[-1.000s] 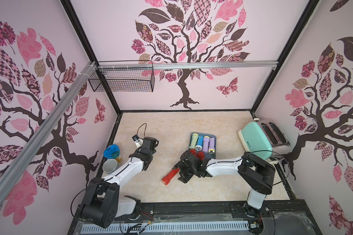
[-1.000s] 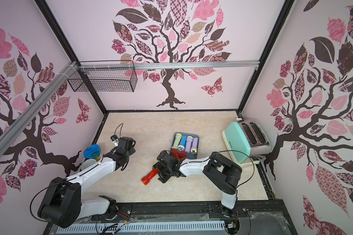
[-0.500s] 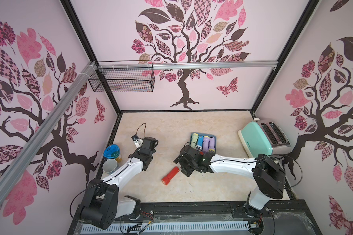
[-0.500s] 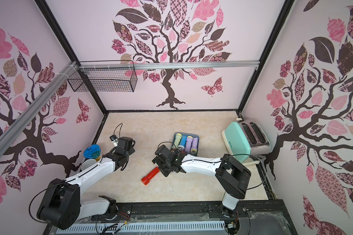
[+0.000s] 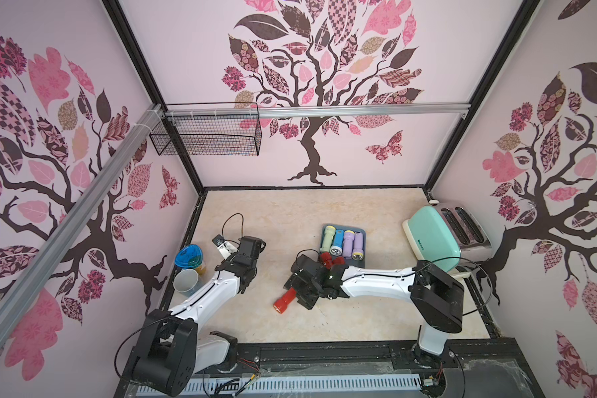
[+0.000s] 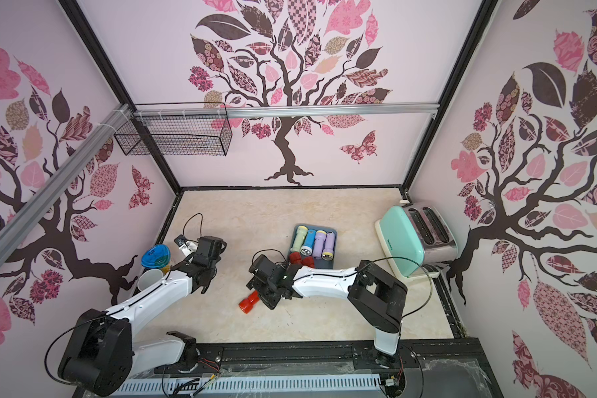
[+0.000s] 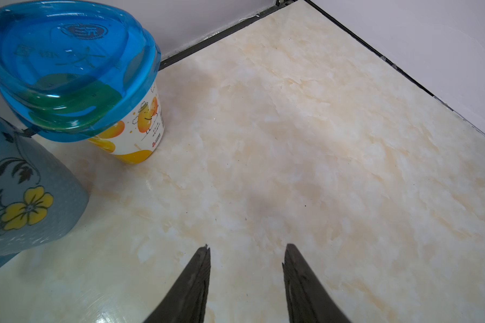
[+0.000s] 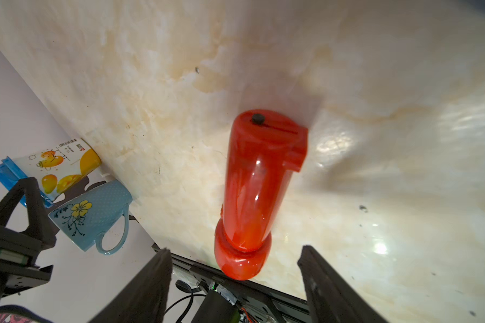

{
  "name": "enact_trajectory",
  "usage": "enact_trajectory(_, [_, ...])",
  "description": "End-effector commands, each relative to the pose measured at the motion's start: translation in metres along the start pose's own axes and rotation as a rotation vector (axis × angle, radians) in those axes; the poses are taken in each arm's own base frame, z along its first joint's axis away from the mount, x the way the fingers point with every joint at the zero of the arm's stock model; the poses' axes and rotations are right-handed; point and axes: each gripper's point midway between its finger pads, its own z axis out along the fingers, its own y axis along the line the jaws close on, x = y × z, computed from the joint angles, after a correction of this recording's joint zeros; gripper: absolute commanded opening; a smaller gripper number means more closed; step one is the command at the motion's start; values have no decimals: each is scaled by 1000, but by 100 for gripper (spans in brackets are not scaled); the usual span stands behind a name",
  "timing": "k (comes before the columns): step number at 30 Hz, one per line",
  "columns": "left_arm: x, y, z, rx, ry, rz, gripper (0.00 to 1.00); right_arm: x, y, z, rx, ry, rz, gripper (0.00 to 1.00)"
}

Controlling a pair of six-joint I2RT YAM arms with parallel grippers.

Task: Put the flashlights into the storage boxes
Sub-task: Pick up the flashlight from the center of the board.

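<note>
Counting four flashlights side by side in the slate-blue tray (image 5: 357, 264): a pale green flashlight (image 5: 327, 237), a blue flashlight (image 5: 337, 243) and two lilac flashlights (image 5: 348, 243) (image 5: 358, 244) with yellow heads. Noting two red flashlights (image 5: 325, 257) (image 5: 338, 261) at the tray's near end, partly hidden by the right arm, so cannot tell whether inside the rim or across it. Finding a blue-lidded cup (image 7: 67, 64) and a flowered mug (image 7: 25, 195) standing close together at the table's left edge, contents unseen. Reaching low across the table with the right arm, forearm nearly level, right gripper (image 5: 299, 291) tipped down over the loose red flashlight (image 8: 256, 190). Set wide at the jaws, gripping nothing, with the flashlight's broad head in the gap and neither finger seen touching it. Hanging the left gripper (image 7: 247, 246) over bare table near the cup, jaws a narrow gap apart with nothing between. Lying on its side well apart from the tray, glossy red, head toward the table's front edge, small black button on the tail end.
</note>
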Motion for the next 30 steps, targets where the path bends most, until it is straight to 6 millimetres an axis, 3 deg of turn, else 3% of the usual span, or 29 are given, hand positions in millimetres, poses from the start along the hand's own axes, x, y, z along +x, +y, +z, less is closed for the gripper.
enact_trajectory(1, [2, 14, 1, -49, -15, -6, 46, 4, -7, 11, 47, 7, 5, 68])
enact_trajectory(11, [1, 15, 1, -56, -20, -14, 45, 4, -23, 36, 112, 17, 16, 64])
enact_trajectory(20, [-1, 16, 0, -60, -21, -16, 45, -7, -16, 52, 136, -29, -37, 59])
enact_trajectory(30, [-2, 16, -1, -55, -26, -29, 45, -12, -15, 49, 117, -54, -94, 36])
